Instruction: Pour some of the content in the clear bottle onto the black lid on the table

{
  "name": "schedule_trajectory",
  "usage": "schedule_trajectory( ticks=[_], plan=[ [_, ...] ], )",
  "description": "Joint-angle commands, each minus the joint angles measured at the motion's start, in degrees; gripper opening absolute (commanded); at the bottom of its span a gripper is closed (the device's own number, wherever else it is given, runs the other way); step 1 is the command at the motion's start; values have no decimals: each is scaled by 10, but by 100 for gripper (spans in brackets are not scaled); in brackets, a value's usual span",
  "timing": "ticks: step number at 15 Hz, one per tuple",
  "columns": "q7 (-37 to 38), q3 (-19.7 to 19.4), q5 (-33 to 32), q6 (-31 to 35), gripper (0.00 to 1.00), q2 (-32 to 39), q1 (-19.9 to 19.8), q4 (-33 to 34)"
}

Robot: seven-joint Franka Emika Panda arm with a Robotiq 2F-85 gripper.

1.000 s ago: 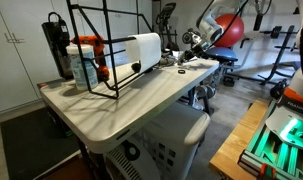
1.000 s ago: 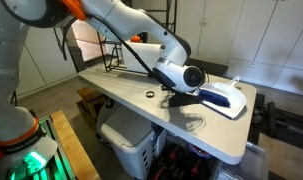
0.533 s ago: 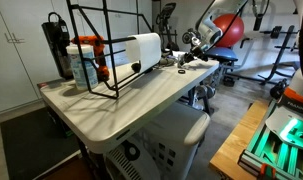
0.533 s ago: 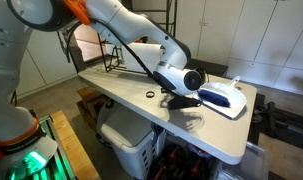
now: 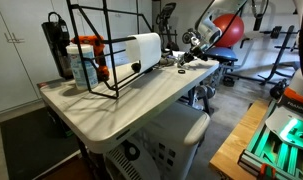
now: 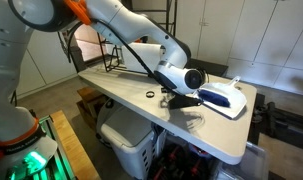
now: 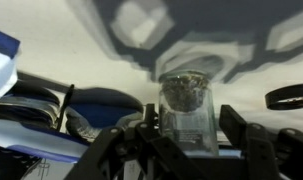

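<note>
One gripper (image 7: 188, 130) opens around the clear bottle (image 7: 186, 100); the black lid (image 7: 290, 97) lies just beside.

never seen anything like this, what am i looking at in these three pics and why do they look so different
It is one robot arm, steered remotely by a person. Two pictures come from cameras standing in the room, looking at the same pale table from different places. The third comes from a camera on the arm's wrist, which is why it looks so close and blurry. At the arm's end is the tool, two fingers that pinch. Here they are opening around the clear bottle. On the table lies a small black lid close to the tool. Also on the table are a white roll and a white and blue object.
</note>
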Motion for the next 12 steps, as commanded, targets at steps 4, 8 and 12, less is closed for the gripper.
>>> schedule_trajectory(
  ticks=[4,8,12],
  plan=[
    [18,-12,-29,-12,100,-1,7,8],
    [40,-27,-86,-1,100,-47,13,-21],
    [61,-41,-168,-31,100,-123,10,-57]
  ],
)
